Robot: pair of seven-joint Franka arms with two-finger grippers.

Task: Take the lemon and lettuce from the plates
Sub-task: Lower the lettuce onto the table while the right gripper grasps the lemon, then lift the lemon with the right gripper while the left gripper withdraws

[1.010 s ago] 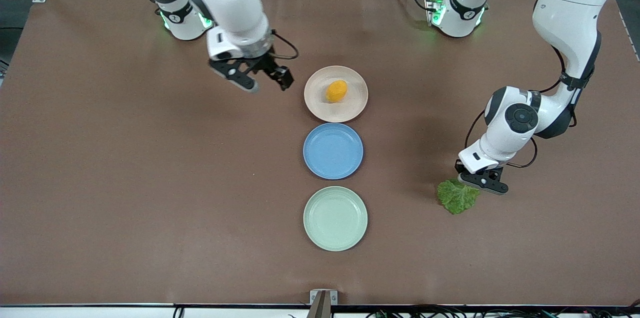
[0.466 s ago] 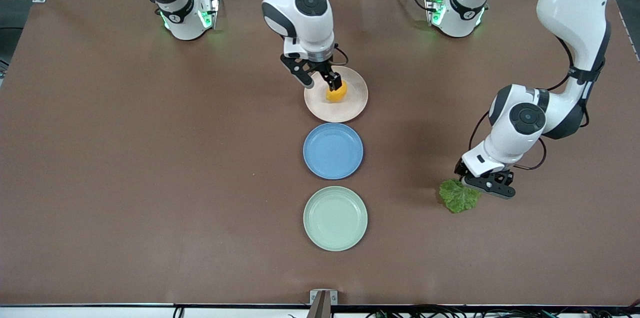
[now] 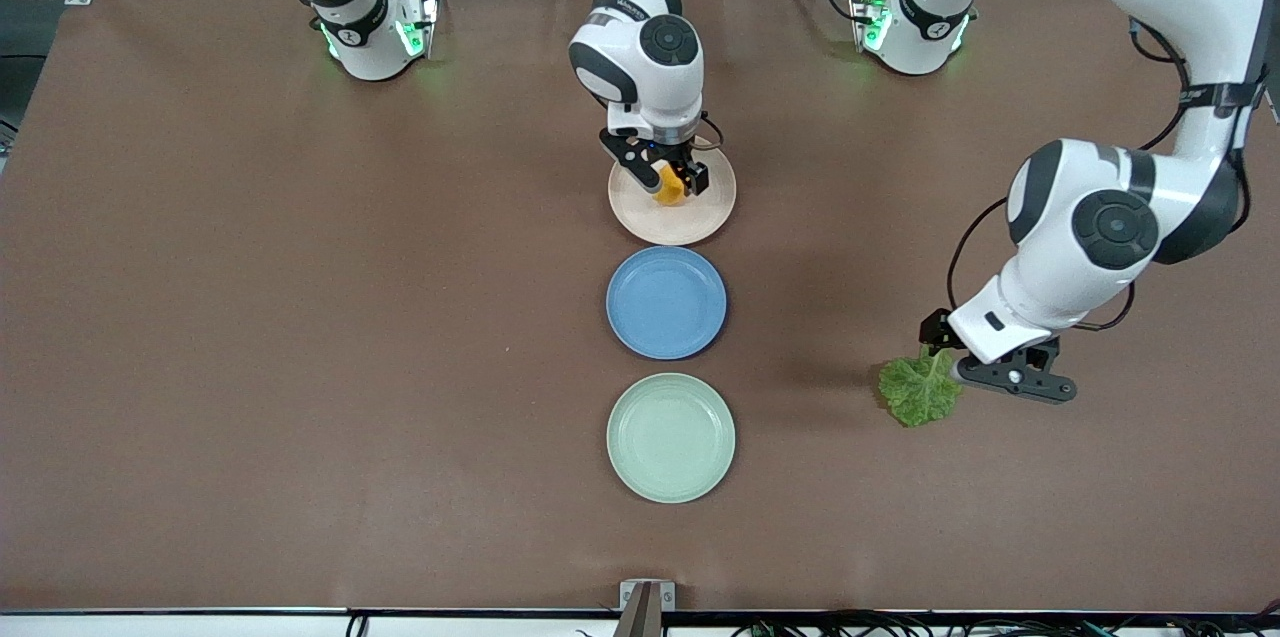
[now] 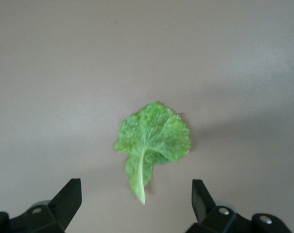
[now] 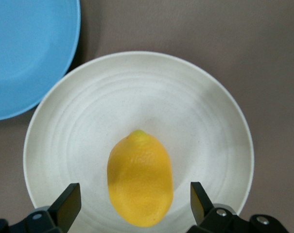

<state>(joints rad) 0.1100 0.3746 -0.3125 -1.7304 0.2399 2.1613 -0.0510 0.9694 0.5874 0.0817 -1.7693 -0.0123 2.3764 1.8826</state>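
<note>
Lemon (image 5: 140, 178) on beige plate (image 5: 195, 111) between spread right gripper (image 5: 132, 204); left gripper (image 4: 137, 199) spread above lettuce (image 4: 154, 138).

The right gripper (image 3: 667, 175) swings in from the table to straddle the lemon (image 3: 668, 187) on the beige plate (image 3: 700, 215), jaws apart. The left gripper (image 3: 1000, 372) rises off the lettuce (image 3: 918, 391).
</note>
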